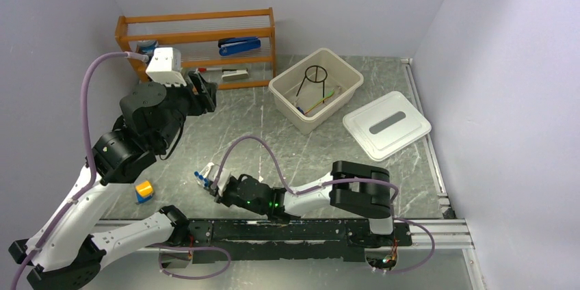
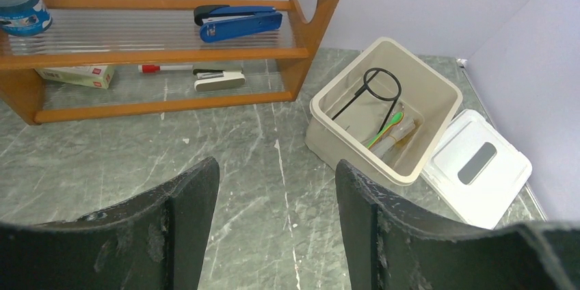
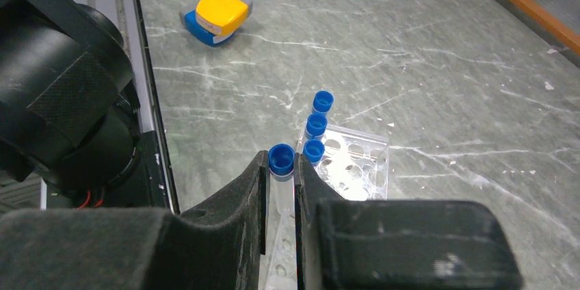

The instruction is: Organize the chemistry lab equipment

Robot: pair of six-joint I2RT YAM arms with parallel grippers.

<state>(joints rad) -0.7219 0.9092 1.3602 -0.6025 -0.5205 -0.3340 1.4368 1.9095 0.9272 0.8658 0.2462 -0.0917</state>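
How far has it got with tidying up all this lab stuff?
Done: the black wire tripod and some slim items lie in the cream bin. In hand: the right pincer grips a blue-capped vial beside the holed rack, where three more vials stand; the left pincer hangs open and empty. Left: rack and vials sit outside the bin, whose lid lies off beside it.

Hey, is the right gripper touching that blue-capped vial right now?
Touching. The right wrist view shows the right gripper closed on the blue-capped vial, both fingers pressed against its clear body.
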